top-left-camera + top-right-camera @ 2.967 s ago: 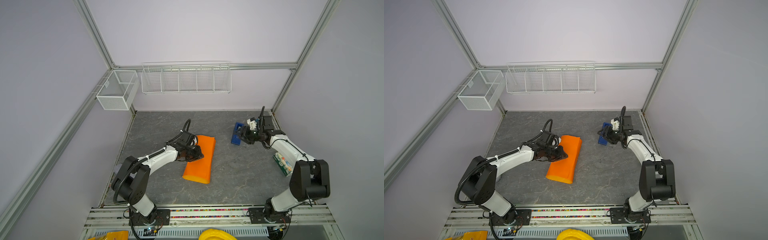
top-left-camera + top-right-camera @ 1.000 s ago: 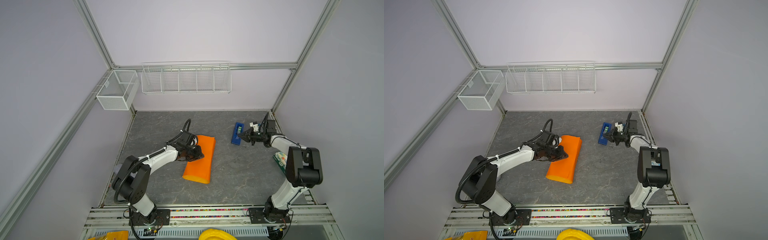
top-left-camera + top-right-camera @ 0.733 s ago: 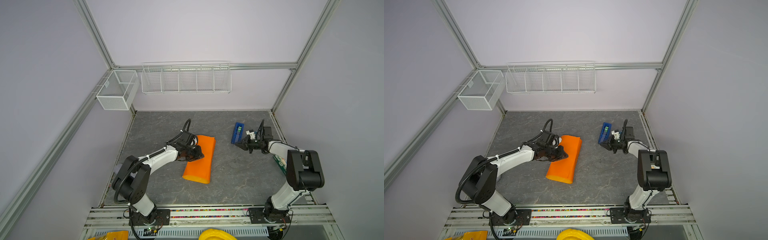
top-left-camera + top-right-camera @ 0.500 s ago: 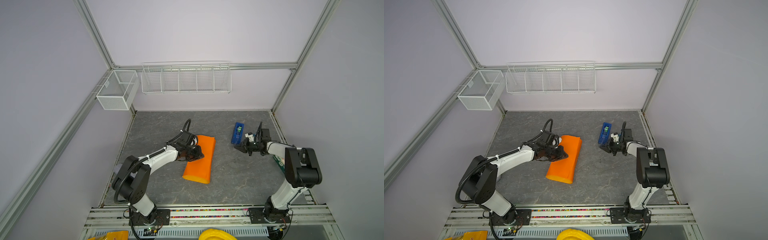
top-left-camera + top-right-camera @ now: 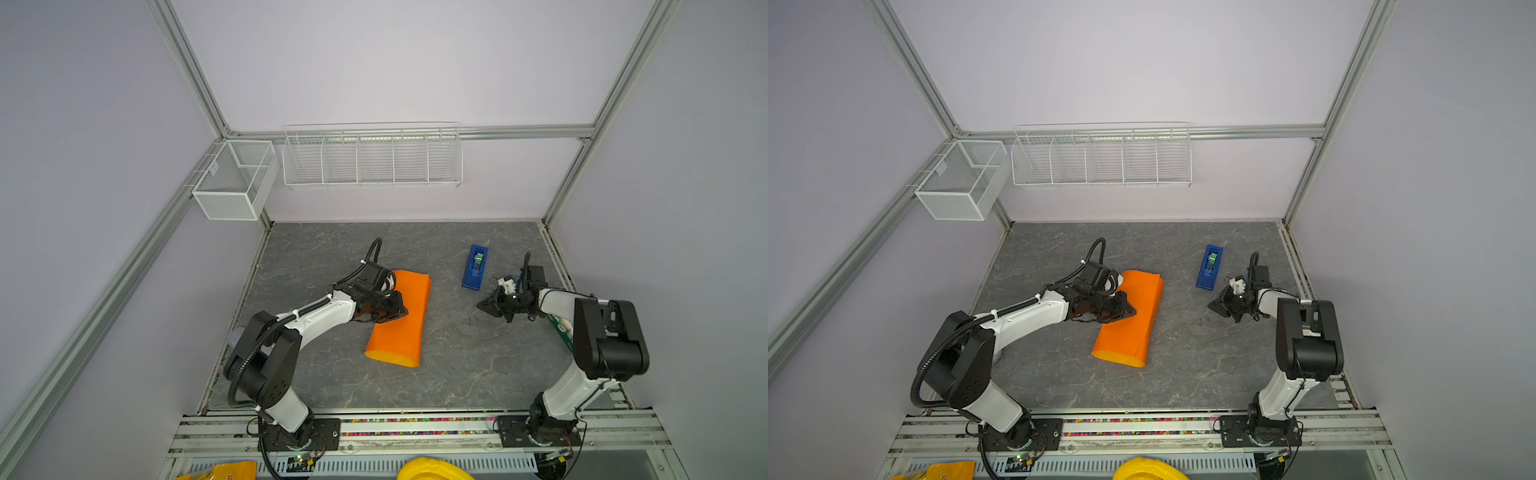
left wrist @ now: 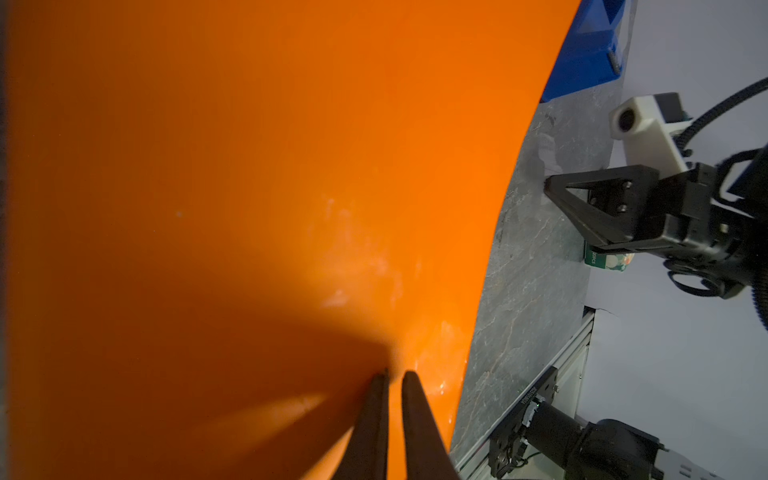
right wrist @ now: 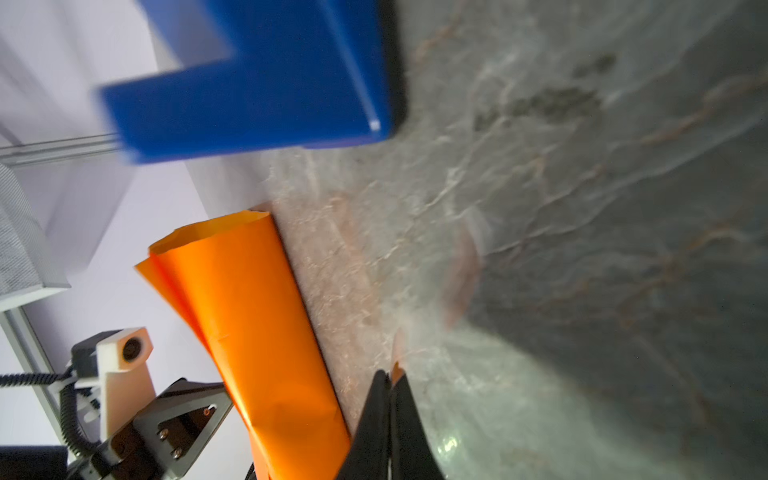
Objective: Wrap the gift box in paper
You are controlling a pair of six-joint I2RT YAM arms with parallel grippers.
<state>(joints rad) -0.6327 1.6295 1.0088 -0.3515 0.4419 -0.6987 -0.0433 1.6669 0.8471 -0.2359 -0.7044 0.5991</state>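
Centrally, the nearly closed left end effector [image 5: 402,311] pins the folded paper [image 5: 399,338], likely to hold it shut. The right end effector [image 5: 481,306], closed, seemingly pinches sealing tape [image 7: 465,266].

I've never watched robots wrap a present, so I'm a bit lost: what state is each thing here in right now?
paper: folded over into a long sleeve, lying on the table, ends open.
gift box: not visible.
tape dispenser: resting on the table, apart from both arms.
left fingers: almost shut, tips pressing on the paper.
right fingers: shut, seemingly pinching a clear strip.
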